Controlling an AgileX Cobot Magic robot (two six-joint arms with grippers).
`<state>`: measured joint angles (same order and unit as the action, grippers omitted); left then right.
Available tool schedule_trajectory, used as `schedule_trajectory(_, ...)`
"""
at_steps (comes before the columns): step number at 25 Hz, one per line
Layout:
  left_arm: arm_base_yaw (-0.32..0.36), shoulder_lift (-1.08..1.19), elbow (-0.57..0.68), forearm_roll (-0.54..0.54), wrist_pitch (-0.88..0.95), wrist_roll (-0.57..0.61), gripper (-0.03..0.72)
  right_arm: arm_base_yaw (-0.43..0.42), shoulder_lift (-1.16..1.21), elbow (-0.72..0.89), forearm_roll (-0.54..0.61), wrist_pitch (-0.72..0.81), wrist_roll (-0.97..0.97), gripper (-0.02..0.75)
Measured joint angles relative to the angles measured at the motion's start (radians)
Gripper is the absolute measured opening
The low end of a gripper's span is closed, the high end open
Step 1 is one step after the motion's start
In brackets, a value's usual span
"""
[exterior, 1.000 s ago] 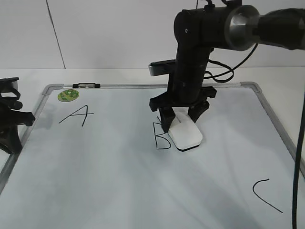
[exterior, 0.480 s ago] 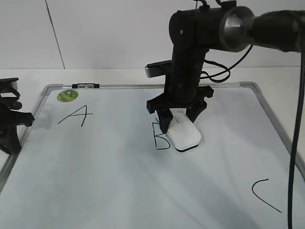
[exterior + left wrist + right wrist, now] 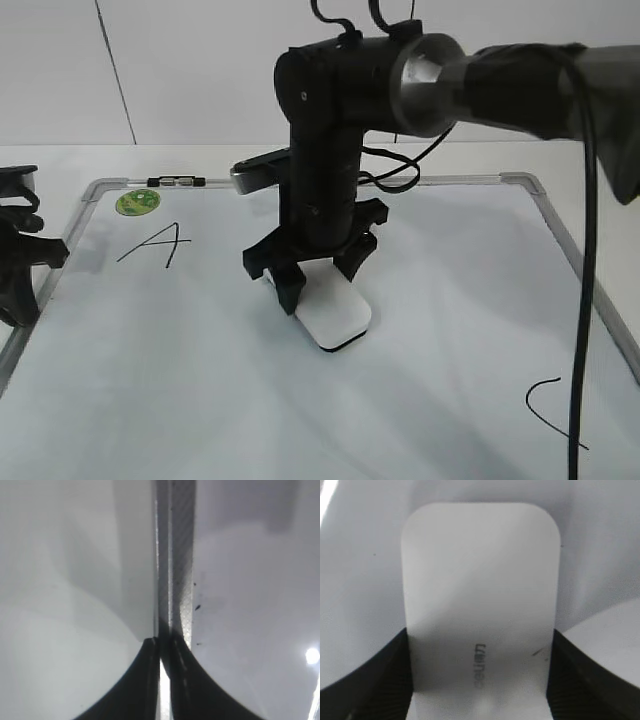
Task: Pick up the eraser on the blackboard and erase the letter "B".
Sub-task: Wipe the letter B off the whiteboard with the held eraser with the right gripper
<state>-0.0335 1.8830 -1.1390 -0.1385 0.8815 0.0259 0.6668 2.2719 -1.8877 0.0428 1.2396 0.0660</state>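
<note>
- We see the right pincer (image 3: 318, 280) clamped on the eraser (image 3: 333, 313), one dark finger pressing each long side of the white block.
- In the right wrist view the eraser (image 3: 480, 615) fills most of the frame, with the fingers (image 3: 380, 675) tight against its left and right edges and small grey lettering on its top face.
- The eraser sits flat on the blackboard (image 3: 200, 400), its thin dark underside showing along the near edge, slightly left of the board's middle.
- We cannot see the letter "B" in any view; the spot under the right arm and eraser is covered, and the board around it looks bare white.
- The letter "A" (image 3: 153, 244) stands near the far left corner, just below the round green sticker (image 3: 139, 201), well apart from the eraser.
- Part of the letter "C" (image 3: 550, 408) shows near the front right edge, partly crossed by a black cable (image 3: 583, 300) hanging from the right arm.
- The left pincer (image 3: 20, 250) rests at the board's left edge, touching the frame.
- In the left wrist view the left pincer (image 3: 162, 650) has its two fingertips drawn almost together, with only a thin bright slit between them and nothing held, over the silver frame (image 3: 175, 555).
- The blackboard lies on a pale worktop (image 3: 60, 165).
</note>
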Motion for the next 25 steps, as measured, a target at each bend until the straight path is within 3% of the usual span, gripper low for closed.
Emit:
schedule_trajectory(12, 0.0, 0.0, 0.0, 0.002, 0.002, 0.0, 0.025, -0.02, 0.0, 0.0, -0.012, -0.002, 0.024, 0.531)
schedule_trajectory(19, 0.0, 0.0, 0.0, 0.002, 0.002, 0.0, 0.025, -0.121, 0.0, 0.0, 0.059, -0.002, 0.058, 0.531)
schedule_trajectory(25, 0.0, 0.0, 0.0, 0.002, 0.002, 0.0, 0.025, -0.21, 0.0, -0.002, -0.031, -0.004, 0.102, 0.531)
